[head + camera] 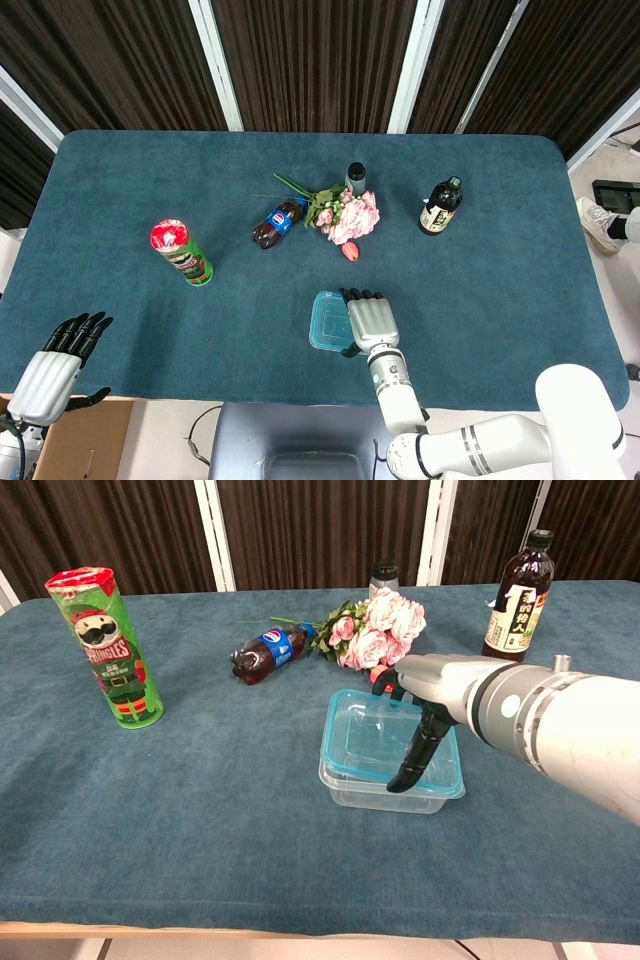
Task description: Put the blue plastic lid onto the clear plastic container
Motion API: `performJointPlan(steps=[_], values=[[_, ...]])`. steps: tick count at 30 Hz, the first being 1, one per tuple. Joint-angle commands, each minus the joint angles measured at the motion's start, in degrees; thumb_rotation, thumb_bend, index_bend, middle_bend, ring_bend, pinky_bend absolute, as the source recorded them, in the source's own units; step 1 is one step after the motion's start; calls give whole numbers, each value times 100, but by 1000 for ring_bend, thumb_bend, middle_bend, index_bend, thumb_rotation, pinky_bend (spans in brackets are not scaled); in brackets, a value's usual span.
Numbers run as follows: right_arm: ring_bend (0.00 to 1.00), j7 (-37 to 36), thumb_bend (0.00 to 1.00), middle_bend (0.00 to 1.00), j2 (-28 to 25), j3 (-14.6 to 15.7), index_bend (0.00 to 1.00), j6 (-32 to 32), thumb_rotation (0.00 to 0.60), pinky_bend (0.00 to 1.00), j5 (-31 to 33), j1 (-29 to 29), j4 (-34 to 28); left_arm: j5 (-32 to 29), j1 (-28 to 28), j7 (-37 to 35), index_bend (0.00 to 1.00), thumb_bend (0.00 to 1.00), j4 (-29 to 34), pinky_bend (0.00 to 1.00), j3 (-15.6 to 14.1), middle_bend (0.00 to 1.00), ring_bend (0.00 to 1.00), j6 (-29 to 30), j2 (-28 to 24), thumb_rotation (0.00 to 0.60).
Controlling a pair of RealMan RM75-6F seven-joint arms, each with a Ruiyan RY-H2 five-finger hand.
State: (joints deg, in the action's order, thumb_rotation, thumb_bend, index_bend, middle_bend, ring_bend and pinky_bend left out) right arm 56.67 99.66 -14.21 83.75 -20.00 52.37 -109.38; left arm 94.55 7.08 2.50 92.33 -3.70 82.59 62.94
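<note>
Head view, right hand: the right hand (pixel 371 321) lies palm down over the right part of the blue plastic lid (pixel 326 320); its dark fingers point away from the robot; from above the grip cannot be told.
Head view, lid and box: the lid covers the clear plastic container, which cannot be told apart beneath it from this angle; both sit near the table's (pixel 500 240) front edge, just left of the hand's middle; the long axis runs front to back.
Head view, left hand: the left hand (pixel 58 364) rests at the front left corner, fingers apart and holding nothing; it is well apart from the box, so the right hand is by far the nearer.
Head view, other things: a Pringles can (pixel 181 252), a Pepsi bottle (pixel 277 222) lying down, pink roses (pixel 349 215) and a dark glass bottle (pixel 439 207) stand further back.
Chest view, right hand: the right hand (pixel 425 712) reaches in from the right; its dark thumb (pixel 414 760) slants down onto the lid (pixel 385 746); the other fingers curl at the far rim; it appears to pinch or press the lid, not lift it.
Chest view, lid on box: the lid lies on the clear plastic container (pixel 375 788), nearly square to it; whether it is snapped shut cannot be told.
Judgement: the coming move likely turns on pressing straight down, since the lid lies directly below the hand.
</note>
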Motion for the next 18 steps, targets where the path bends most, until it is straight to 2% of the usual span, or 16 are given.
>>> performJointPlan(steps=[1,18], values=[[460,13,308,555,22,0,894,-1,600,436,-12,0,32,3,-3,-11,0,453,-2,110,-1,52,29,8,-4,600],[459,138,308,555,229,-67,874,-179,600,427,100,29,411,1,-6,-66,0,453,-12,110,-2,52,30,11,-24,600]])
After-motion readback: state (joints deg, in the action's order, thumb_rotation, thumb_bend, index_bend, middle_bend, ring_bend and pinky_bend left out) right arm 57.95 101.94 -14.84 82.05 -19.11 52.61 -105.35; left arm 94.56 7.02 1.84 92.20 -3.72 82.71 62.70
